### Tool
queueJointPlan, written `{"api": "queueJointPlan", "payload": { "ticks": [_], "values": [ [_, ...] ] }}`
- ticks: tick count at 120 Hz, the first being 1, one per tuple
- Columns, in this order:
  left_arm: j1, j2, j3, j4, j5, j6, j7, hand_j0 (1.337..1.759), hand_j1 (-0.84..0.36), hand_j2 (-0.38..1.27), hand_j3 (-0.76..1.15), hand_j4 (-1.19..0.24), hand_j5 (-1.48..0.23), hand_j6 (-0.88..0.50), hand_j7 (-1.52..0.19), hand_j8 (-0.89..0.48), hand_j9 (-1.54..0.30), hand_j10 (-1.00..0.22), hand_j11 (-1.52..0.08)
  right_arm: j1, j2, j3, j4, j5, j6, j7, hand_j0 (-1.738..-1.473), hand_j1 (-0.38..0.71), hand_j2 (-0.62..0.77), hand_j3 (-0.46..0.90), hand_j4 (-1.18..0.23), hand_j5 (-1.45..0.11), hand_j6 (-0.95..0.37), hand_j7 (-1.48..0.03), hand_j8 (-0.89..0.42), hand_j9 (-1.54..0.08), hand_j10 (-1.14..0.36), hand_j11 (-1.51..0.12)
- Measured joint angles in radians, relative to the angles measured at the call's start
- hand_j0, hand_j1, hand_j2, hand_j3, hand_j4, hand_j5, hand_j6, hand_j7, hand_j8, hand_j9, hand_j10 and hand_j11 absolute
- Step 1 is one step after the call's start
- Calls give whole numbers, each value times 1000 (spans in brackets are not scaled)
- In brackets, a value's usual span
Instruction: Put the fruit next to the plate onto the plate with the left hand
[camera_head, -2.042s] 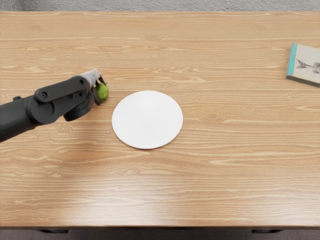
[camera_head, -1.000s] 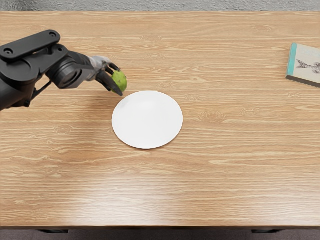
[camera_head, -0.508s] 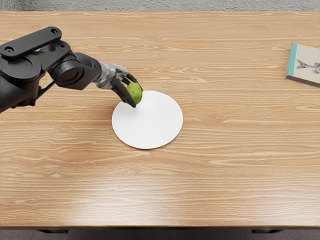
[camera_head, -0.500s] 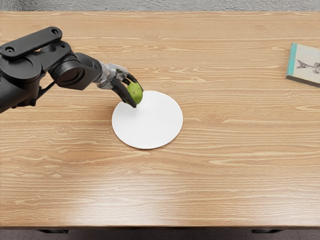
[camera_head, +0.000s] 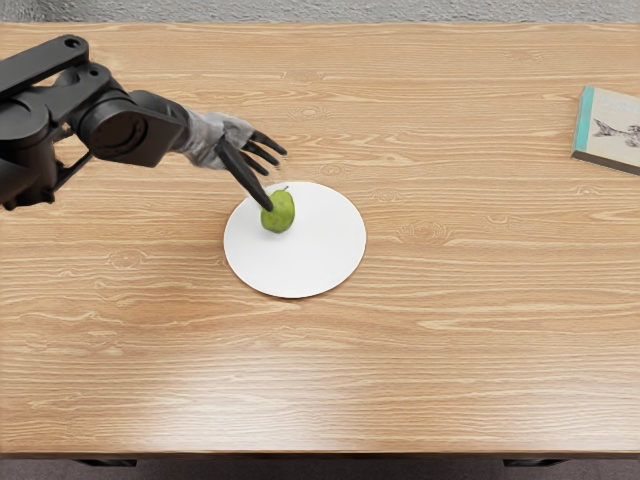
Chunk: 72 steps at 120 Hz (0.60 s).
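Note:
A small green fruit (camera_head: 279, 211) with a short stem rests on the upper left part of the round white plate (camera_head: 310, 250). My left hand (camera_head: 255, 162) hovers just up and left of it, fingers spread and holding nothing. One dark finger (camera_head: 252, 186) reaches down to the fruit's left side, close to or touching it. The black left arm enters from the picture's left edge. No right arm shows.
A book (camera_head: 608, 128) with a teal spine lies at the table's far right edge. The wooden table (camera_head: 420, 360) stretches wide around the plate.
The left hand carried the fruit rightward from beside the plate to over its upper left part, then spread its fingers. The fruit now sits on the plate, released.

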Motion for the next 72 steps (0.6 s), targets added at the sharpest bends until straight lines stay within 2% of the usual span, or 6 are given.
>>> {"api": "queueJointPlan", "payload": {
  "ticks": [7,13,28,56,72],
  "values": [
    [5,51,-44,1,-91,-45,0,1658,163,64,0,-156,-225,-127,-227,-152,-225,-171,-225,0,0,0,0,0,0,0,-1658,-349,0,0,0,0,0,0,0,0,0,0],
    [40,85,-67,1,-177,-96,-1,1658,194,51,0,-130,-187,-108,-188,-127,-186,-142,-186,0,0,0,0,0,0,0,-1658,-349,0,0,0,0,0,0,0,0,0,0],
    [189,208,-161,2,-345,-225,-2,1658,247,31,0,-86,-121,-73,-121,-84,-121,-92,-121,0,0,0,0,0,0,0,-1658,-349,0,0,0,0,0,0,0,0,0,0],
    [274,430,-238,3,-451,-277,-3,1658,298,13,0,-42,-59,-38,-59,-41,-59,-44,-59,0,0,0,0,0,0,0,-1658,-349,0,0,0,0,0,0,0,0,0,0],
    [288,501,-244,3,-479,-281,-3,1658,310,8,0,-31,-43,-28,-43,-30,-43,-32,-43,0,0,0,0,0,0,0,-1658,-349,0,0,0,0,0,0,0,0,0,0]
  ]
}}
